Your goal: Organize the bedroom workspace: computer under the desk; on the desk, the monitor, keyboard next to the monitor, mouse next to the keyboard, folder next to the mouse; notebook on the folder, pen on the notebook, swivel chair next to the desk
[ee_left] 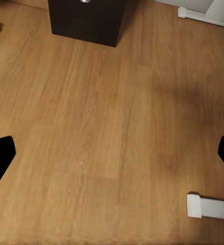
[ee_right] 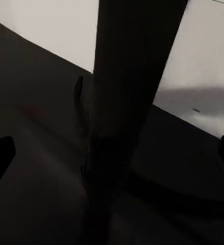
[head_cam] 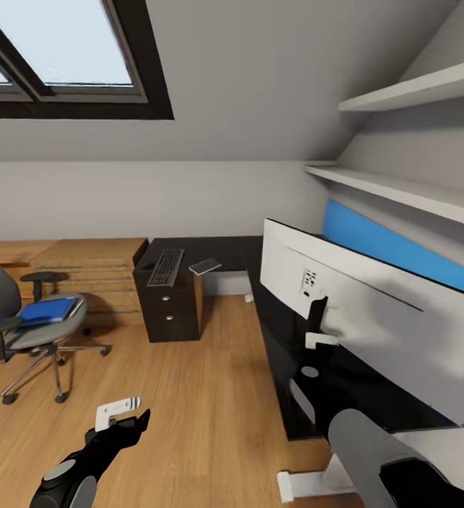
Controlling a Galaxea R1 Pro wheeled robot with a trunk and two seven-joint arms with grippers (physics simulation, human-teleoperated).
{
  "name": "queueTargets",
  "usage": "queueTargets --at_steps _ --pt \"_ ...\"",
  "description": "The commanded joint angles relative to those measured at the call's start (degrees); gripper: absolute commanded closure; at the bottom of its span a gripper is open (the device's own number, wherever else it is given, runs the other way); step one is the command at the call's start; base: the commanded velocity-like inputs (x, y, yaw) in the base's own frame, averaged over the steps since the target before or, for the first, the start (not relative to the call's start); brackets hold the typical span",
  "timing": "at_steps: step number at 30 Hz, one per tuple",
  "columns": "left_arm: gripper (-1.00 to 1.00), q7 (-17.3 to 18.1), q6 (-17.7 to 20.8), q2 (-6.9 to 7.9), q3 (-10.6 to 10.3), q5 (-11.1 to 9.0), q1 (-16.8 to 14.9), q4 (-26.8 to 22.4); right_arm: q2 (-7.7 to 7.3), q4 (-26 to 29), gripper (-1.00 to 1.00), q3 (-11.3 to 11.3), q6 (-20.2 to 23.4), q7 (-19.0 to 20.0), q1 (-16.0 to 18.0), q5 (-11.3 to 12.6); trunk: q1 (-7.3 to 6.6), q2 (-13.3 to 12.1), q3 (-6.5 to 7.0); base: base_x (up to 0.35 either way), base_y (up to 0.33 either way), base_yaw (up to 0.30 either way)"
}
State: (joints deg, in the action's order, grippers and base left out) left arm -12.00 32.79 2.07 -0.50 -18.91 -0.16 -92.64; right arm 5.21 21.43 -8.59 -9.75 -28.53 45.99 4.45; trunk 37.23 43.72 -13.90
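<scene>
The monitor (head_cam: 373, 317) stands on the near wing of the black table (head_cam: 274, 331), its pale back turned this way and tilted, with the thin black neck (head_cam: 316, 317) running down to the round base. The right gripper (ee_right: 112, 148) is at that neck — in the right wrist view the dark post rises between its two fingertips, which sit wide at either edge with a gap on both sides, so it is spread around the neck rather than clamped on it.

I'd judge the monitor the awkward one to handle: broad, top-heavy, stiff, and a screen face that will not forgive a knock. The neck looks the sensible place to take hold, low and near the base, since the wide panel offers nothing a two-finger gripper could span. Gripped high, it would likely swing.

The left gripper (head_cam: 123, 416) hangs low over the wooden floor (ee_left: 112, 127), fingers parted and holding nothing.

On the far wing of the table lie the keyboard (head_cam: 166, 267) and, just beside it, the thin grey notebook (head_cam: 205, 266) — both flat, light and stiff, best pinched at an overhanging edge. The blue folder (head_cam: 46, 310) rests on the seat of the swivel chair (head_cam: 20, 324), well apart from the table; it looks thin and possibly floppy, so take it by its edge.
</scene>
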Motion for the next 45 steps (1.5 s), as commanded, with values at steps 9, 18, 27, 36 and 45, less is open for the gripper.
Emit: queueTargets --at_steps 9,18,27,36,45 --pt "-1.0 -0.5 0.2 0.03 0.1 -0.6 0.0 -0.1 -0.02 -0.1 -1.0 -0.4 -0.3 -0.3 0.1 0.5 -0.02 0.1 -0.08 -0.309 0.002 0.0" --pt "-1.0 -0.6 0.2 0.11 0.3 -0.5 0.0 -0.1 -0.02 0.0 -1.0 -0.4 -0.2 -0.3 0.1 0.5 -0.02 0.1 -0.08 -0.113 -0.277 0.0" --pt "-1.0 -0.6 0.2 0.11 2.1 -0.5 0.0 -0.1 -0.06 0.0 -1.0 -0.3 -0.2 -0.3 0.1 0.5 -0.02 0.1 -0.08 0.005 -0.34 0.0" --pt "-1.0 -0.6 0.1 0.12 2.3 -0.6 0.0 -0.1 -0.1 0.0 -1.0 -0.3 -0.1 -0.3 0.1 0.5 -0.02 0.1 -0.08 0.088 -0.335 0.0" --pt "-1.0 -0.5 0.1 0.0 4.0 -0.7 0.0 0.0 -0.11 0.0 -1.0 -0.2 0.0 -0.4 0.1 0.5 -0.02 0.1 -0.08 0.166 -0.278 0.0"
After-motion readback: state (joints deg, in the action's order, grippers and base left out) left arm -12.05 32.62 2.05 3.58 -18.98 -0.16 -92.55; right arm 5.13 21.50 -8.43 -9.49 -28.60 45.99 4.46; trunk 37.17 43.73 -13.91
